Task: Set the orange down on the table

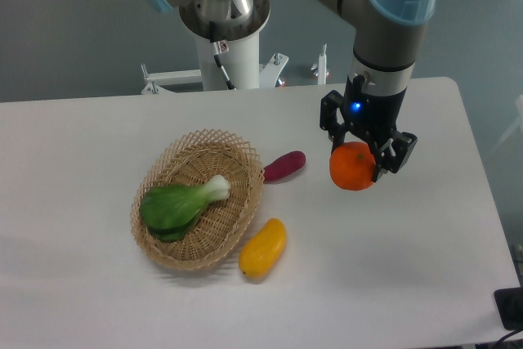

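While the jaws of the gripper (357, 161) clamp the orange (352, 167), the fruit sits over the right part of the white worktop (82, 136). To its left lie a purple vegetable (284, 165), a yellow fruit (263, 248) and a wicker basket (167, 170) holding a leafy green (180, 203).

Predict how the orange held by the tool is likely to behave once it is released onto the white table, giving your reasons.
The orange is round, so it will probably roll unless released low and gently. Its skin looks smooth and slightly glossy, so it may slip in the tool if the grip is light. The table looks flat and smooth, offering little to stop it.
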Controlling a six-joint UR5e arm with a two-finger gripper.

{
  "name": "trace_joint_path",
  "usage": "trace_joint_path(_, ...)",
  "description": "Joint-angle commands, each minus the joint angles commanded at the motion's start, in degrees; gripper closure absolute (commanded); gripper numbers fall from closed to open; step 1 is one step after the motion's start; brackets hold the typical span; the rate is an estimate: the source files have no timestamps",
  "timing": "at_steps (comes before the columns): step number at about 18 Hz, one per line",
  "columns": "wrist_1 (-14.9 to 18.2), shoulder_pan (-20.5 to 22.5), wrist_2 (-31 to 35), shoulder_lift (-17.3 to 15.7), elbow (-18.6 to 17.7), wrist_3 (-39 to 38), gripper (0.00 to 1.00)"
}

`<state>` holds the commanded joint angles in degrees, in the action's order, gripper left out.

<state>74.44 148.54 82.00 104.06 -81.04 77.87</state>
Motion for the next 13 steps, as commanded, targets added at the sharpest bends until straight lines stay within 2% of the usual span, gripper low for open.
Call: trace_joint_path(13,-0.3,-0.4,0.0,0.1,-0.4,-0.2,0.29)
